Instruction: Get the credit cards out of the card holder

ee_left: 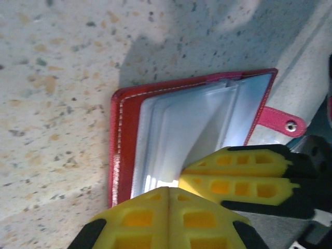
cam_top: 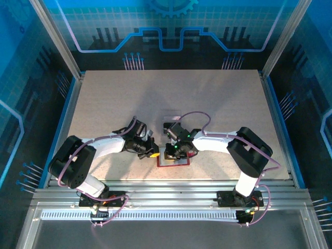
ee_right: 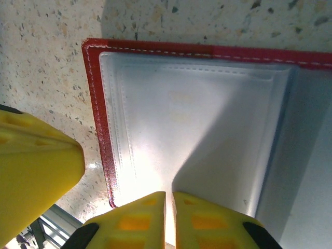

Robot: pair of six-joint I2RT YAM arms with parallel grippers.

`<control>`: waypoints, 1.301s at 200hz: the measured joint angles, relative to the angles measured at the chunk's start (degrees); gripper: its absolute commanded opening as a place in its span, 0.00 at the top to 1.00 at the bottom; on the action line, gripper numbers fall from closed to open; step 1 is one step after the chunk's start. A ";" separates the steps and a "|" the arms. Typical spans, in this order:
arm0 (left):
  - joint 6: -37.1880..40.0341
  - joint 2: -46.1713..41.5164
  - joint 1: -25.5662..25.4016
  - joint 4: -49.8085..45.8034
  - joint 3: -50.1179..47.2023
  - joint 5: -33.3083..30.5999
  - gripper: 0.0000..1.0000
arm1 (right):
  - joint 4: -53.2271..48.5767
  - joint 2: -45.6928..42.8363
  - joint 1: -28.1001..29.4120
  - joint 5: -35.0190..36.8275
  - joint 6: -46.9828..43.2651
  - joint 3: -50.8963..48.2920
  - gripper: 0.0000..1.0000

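Speckled table (cam_top: 207, 98) inside a blue-walled enclosure. Left gripper (ee_left: 168, 192) is clenched on nothing, tips at the edge of the open card holder (ee_left: 126, 140). Right gripper (ee_right: 169, 197) pinches one of its pale pockets (ee_right: 197, 119). The holder lies at mid near edge.

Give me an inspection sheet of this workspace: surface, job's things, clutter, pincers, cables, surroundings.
Surface: speckled beige table.
Job's things: red wallet lies open, pale sleeves up; cards cannot be made out in them.
Clutter: faint clear box on the wallet's far side.
Pincers: left pincer shut at the wallet's edge; right pincer shut at the sleeves, a pinch cannot be told.
Cables: purple cables loop along both arms.
Surroundings: blue walls, metal rail at the near edge.
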 measured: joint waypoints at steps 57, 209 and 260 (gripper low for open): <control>-3.02 2.25 -0.39 6.12 -1.81 2.29 1.00 | -0.07 0.00 0.00 0.07 0.00 0.00 0.89; -2.32 4.70 -0.44 6.10 -2.10 2.32 1.00 | -4.35 -1.20 0.04 3.32 -1.05 0.72 0.80; -2.34 4.70 -0.44 6.08 -2.10 2.32 1.00 | -9.27 -1.18 0.98 6.29 -2.58 4.85 0.71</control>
